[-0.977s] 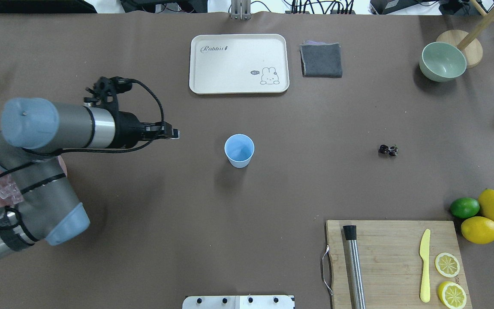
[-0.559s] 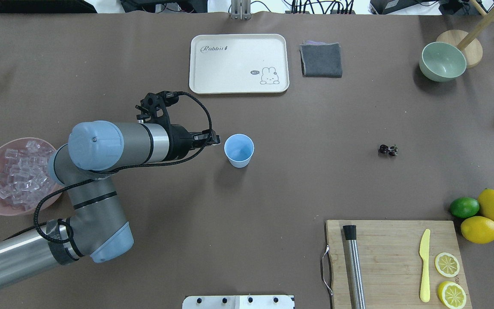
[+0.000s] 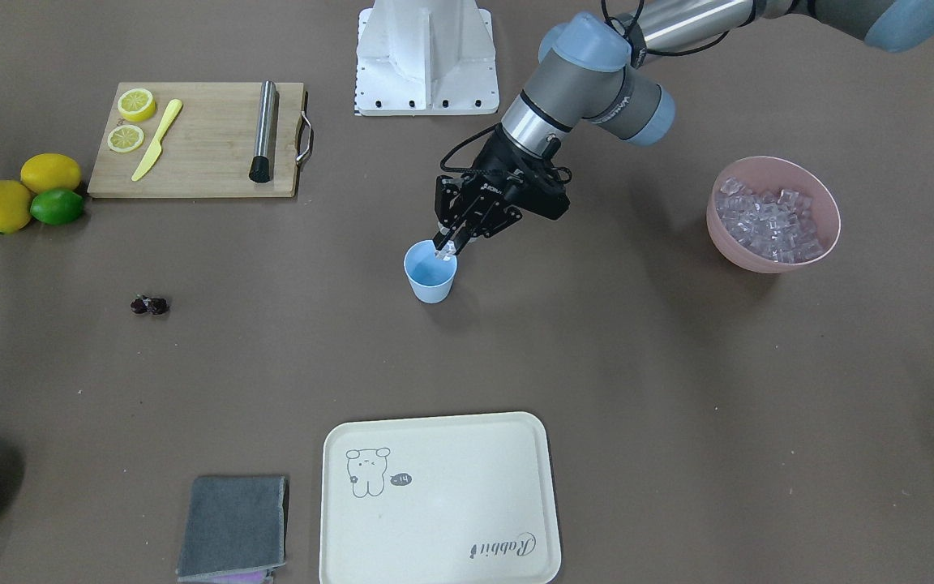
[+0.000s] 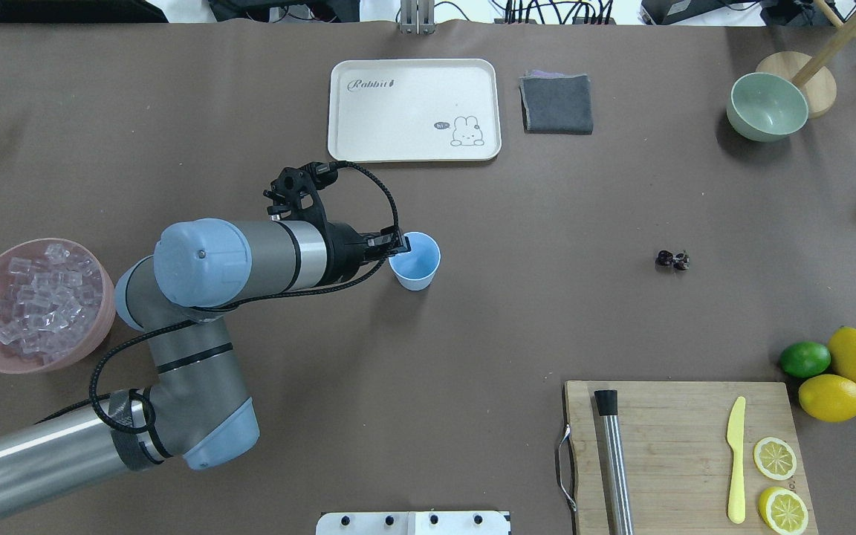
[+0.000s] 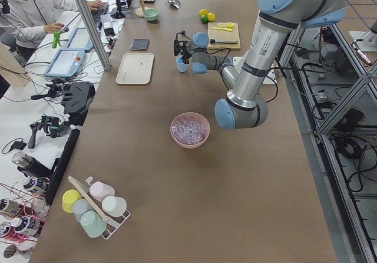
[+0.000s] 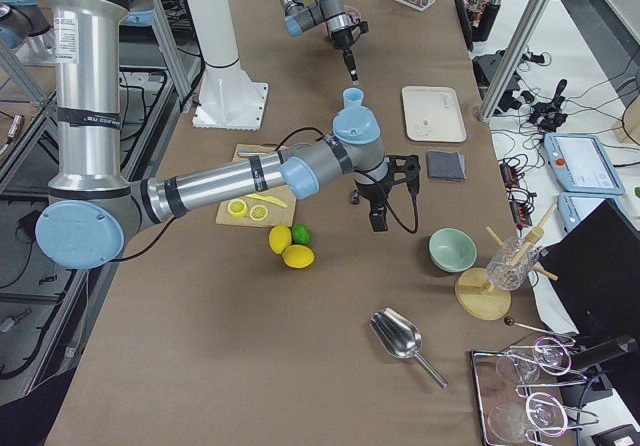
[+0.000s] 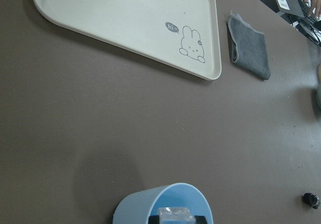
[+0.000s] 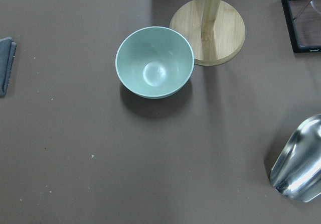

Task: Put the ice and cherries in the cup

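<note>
LEFT TO RIGHT, overhead view: The ice (image 4: 34, 305) is heaped in a pink bowl (image 4: 64, 362) at the far left. The left gripper (image 4: 398, 242) is poised at the arm-side rim of the cup (image 4: 417, 267), its jaws pinched on a single ice cube (image 7: 174, 214) held just above the cup's mouth. With the cup directly beneath the jaws, a straight drop is judged to be all that is required. The cherries (image 4: 672, 259) lie well apart to the cup's right. The right gripper (image 6: 378, 218) is judged the nearer to them. Whether its jaws are spread cannot be told.
</note>
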Controlling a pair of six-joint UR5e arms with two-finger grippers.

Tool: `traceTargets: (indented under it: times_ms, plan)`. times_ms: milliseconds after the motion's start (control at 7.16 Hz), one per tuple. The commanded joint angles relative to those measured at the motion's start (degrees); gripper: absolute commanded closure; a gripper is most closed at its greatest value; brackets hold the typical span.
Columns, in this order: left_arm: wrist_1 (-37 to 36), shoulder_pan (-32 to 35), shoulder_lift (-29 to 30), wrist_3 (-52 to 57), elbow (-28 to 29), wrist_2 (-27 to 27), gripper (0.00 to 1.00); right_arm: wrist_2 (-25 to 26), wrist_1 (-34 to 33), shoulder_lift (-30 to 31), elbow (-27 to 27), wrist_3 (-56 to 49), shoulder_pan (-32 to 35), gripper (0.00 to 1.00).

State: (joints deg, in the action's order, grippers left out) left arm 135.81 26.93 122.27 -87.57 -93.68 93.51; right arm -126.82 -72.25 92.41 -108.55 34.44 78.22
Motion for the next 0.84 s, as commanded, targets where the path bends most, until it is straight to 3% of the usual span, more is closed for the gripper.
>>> traceTargets:
  times_ms: [0,140,559,698]
  plan:
    - [-0.5,-1.1,0.3,0.4,0.1,-1.2,0.23,0.0,0.0,0.0,0.0,0.0,-0.1,0.00]
    - [-0.3,-1.1,0.3,0.3,-0.2,-1.3,0.02,0.0,0.1,0.0,0.0,0.0,0.0,0.00]
    - [-2.9,0.0,-1.2,1.0,-3.4,0.3,0.02,-0.1,0.0,0.0,0.1,0.0,0.0,0.00]
    - [-9.4,2.2,-4.6,6.0,-9.8,4.3,0.02,-0.1,0.0,0.0,0.2,0.0,0.0,0.00]
